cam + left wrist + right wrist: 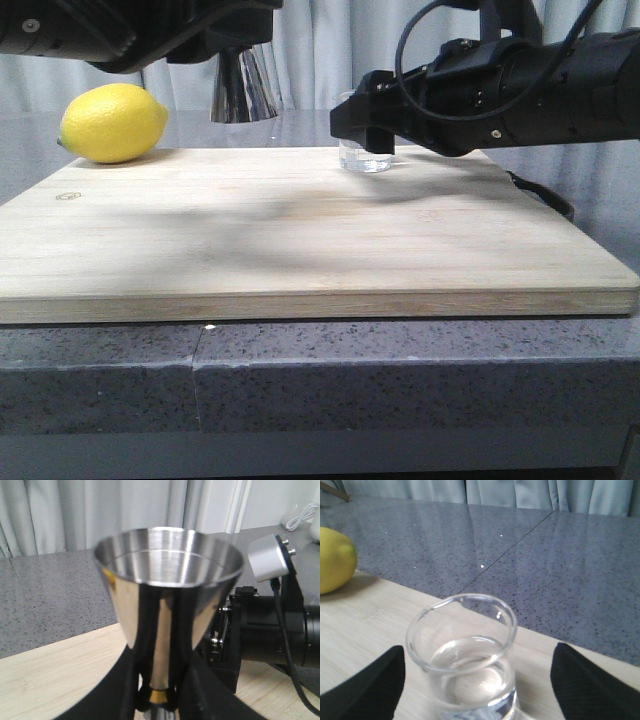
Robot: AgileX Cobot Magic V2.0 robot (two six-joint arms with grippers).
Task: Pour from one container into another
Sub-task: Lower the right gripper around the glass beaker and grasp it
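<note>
Count: 1 lemon (112,122), 1 glass beaker (365,158) with clear liquid, 1 steel jigger (243,85), 1 bamboo cutting board (300,240), 1 grey speckled counter (300,370). 2 robot arms, 1 pincer each: left pincer (157,700), right pincer (475,682).

Lemon (112,122): bright yellow, near far left corner of board. Cutting board (300,240): pale wood, fine straight grain, darker tan stripe along front edge. Beaker (462,652): clear glass, colourless liquid inside, near far edge of board. Jigger (167,585): shiny silver steel with dark reflections, thin gold band at waist. Countertop (545,565): grey-blue, fine dark and white speckle. Right gripper (475,680): matte black fingers. Left gripper (159,695): black. Curtain (100,510): pale grey-white, vertical folds.
</note>
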